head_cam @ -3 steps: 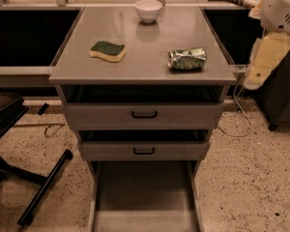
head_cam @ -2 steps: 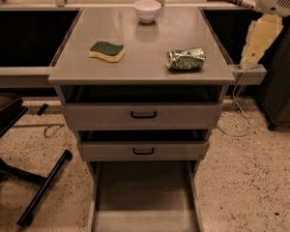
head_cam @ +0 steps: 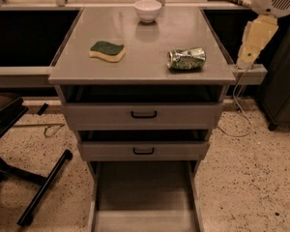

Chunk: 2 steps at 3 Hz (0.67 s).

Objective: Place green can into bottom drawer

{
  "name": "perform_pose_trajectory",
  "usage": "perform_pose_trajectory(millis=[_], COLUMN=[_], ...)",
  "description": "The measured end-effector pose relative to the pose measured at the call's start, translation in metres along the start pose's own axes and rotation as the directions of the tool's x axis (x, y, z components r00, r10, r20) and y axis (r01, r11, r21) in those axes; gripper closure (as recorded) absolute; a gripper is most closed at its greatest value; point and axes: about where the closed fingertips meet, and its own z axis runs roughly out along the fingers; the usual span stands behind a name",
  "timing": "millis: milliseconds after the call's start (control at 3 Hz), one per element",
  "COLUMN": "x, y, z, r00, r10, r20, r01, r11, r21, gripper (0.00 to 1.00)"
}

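**End effector beside bench edge, can lying on top**

The end effector (head_cam: 247, 56) is hanging to the right of the green can (head_cam: 186, 59), pointing down just past the right edge of the bench (head_cam: 150, 37). Whether it is released or clenched, I cannot tell. The green can is lying on its side on the bench top, apart from the end effector, with one silver end facing left. Well left of the can, a yellow sponge (head_cam: 107, 50) with a green top is resting flat. Behind the can and to its left, a white bowl (head_cam: 148, 9) is standing upright. Below the can, two shallow drawers (head_cam: 143, 114) with black handles are sitting slightly pulled out. Lowest beneath the can, the bottom drawer (head_cam: 144, 197) is standing pulled out, its flat grey floor showing.
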Motion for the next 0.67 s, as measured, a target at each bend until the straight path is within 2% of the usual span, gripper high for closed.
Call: perform_pose_trajectory(millis=[333, 667], x=[-0.024, -0.057], y=[-0.02, -0.039], z=[0.022, 0.052], r00=[0.997, 0.988], r10=[-0.07, -0.137], r20=[0.024, 0.065], r01=[0.07, 0.137], r11=[0.9975, 0.9906], r21=[0.014, 0.009], gripper=[0.0, 0.0])
